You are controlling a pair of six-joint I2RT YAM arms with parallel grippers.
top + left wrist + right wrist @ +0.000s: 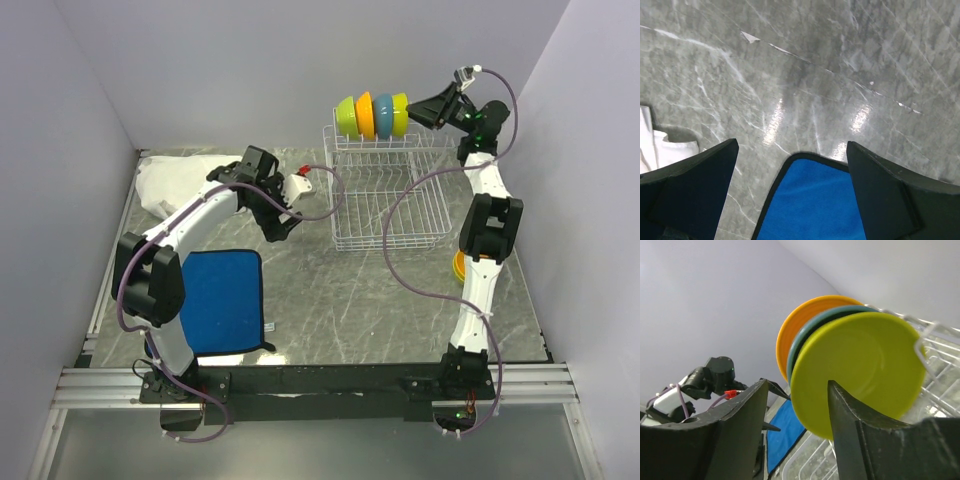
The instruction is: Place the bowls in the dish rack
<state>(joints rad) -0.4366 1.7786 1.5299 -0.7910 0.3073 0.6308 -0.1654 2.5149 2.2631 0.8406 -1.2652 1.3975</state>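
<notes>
Fingers [740, 430] of the right gripper [796, 385] are spread, with the rim of the yellow bowl [865, 365] between them. It stands on edge beside three other bowls [365, 115] atop the dish rack [380, 200]. The left gripper [792, 145] is spread wide over the bare bench, just beyond a corner of a blue mat [815, 205].

This is a robotics lab test cell dressed with kitchen things. Plain pale walls [250, 70] box in a small marble-patterned bench [330, 300] on three sides. Along its near edge runs an aluminium rail [320, 385]. A left arm [180, 240] and a right arm [485, 250], both white and black, are bolted there, with purple cables [387, 240] looping off them. The household items look like props: a white wire rack [385, 215] with coloured bowls [373, 115] standing on edge in it, a blue mat [222, 300] and a white cloth [175, 180].
</notes>
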